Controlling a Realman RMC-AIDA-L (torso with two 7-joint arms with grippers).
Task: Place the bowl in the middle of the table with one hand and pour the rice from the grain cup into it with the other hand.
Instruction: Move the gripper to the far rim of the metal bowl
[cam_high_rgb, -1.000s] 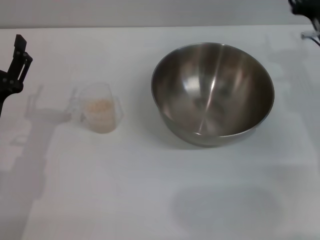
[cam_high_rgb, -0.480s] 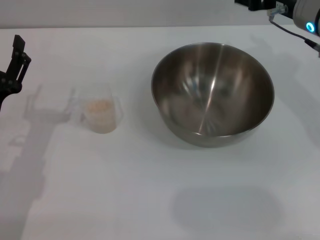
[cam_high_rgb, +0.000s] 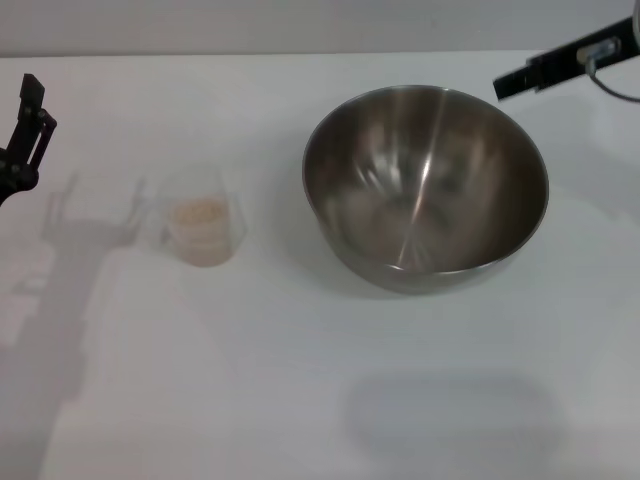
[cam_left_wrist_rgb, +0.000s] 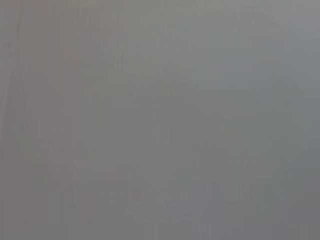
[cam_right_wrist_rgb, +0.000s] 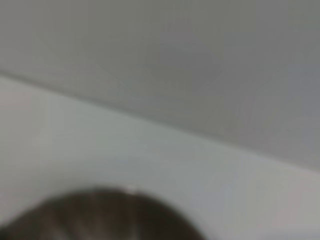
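Head view: bowl (cam_high_rgb: 426, 186) stands upright on the table (cam_high_rgb: 300, 380), right of centre, empty. Grain cup (cam_high_rgb: 203, 215) stands well apart to its left, rice (cam_high_rgb: 198, 213) inside. Right gripper (cam_high_rgb: 515, 84) reaches in from the upper right, near the bowl's far rim, holding nothing; finger spread cannot be told. Left gripper (cam_high_rgb: 25, 130) sits at the left edge, away from the cup, fingers parted, empty. Right wrist view shows the bowl's rim (cam_right_wrist_rgb: 100, 215).

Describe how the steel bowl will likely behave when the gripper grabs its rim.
The steel bowl looks rigid, so it shouldn't flex. Its shiny wall may be slippery. Its base narrows well below the wide rim, so it could rock or tilt if lifted by one side.
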